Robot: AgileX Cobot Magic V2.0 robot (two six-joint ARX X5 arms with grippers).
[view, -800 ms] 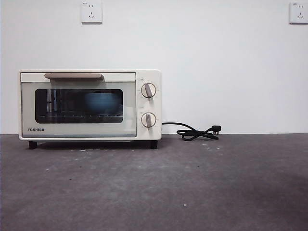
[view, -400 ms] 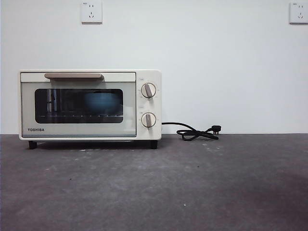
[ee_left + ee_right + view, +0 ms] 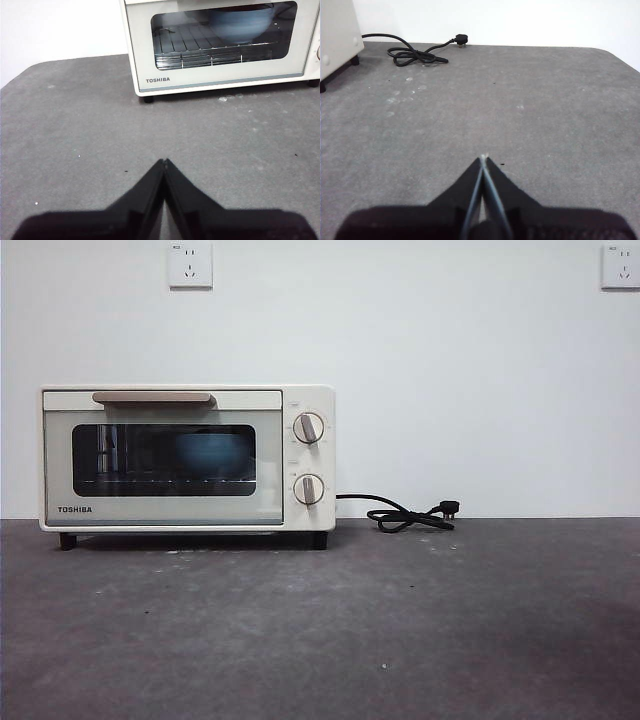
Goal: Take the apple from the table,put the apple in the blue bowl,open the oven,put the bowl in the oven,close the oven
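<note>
Blue bowl (image 3: 242, 22) inside oven (image 3: 220, 75), beyond left gripper (image 3: 164, 162)

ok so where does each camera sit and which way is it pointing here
Front view: low, at table height, looking level across the table at the closed oven and wall; no robot part shows.
Left wrist view: on the left arm, looking down at the oven, with the blue bowl behind the glass; left gripper jaws shut.
Right wrist view: on the right arm, facing the power cord; right gripper jaws shut.
Shared: front and left wrist views both show oven and bowl.
</note>
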